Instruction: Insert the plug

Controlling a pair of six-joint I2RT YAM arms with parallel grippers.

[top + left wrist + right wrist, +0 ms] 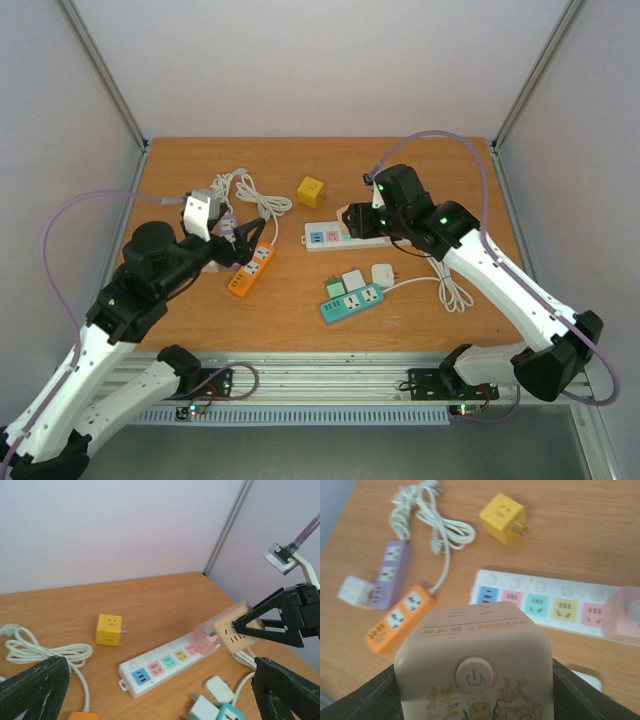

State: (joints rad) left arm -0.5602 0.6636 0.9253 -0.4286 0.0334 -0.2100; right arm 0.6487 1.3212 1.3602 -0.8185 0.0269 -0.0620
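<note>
Right gripper [350, 217]: fingers clamped on two opposite sides of the beige rounded-cube plug adapter [475, 645]. Its power-button face is turned to the wrist camera, so the pins point away, toward the table; they show at its far end.

The adapter hangs clear above the left-middle part of the long white plastic power strip with coloured sockets [160, 667], not touching it. A pale pink cube adapter [204, 639] already sits in the strip's last socket, well below and to the right of the held plug. The side grip likely leaves the underside free for pushing down into a free socket.

Left gripper [238, 243]: jaws wide apart and empty, hovering over the orange power strip [252, 270], well apart from the white one. Probably parked out of the way, or placed to steady something if needed.

A yellow cube adapter [311, 191] lies loose behind the white strip.
</note>
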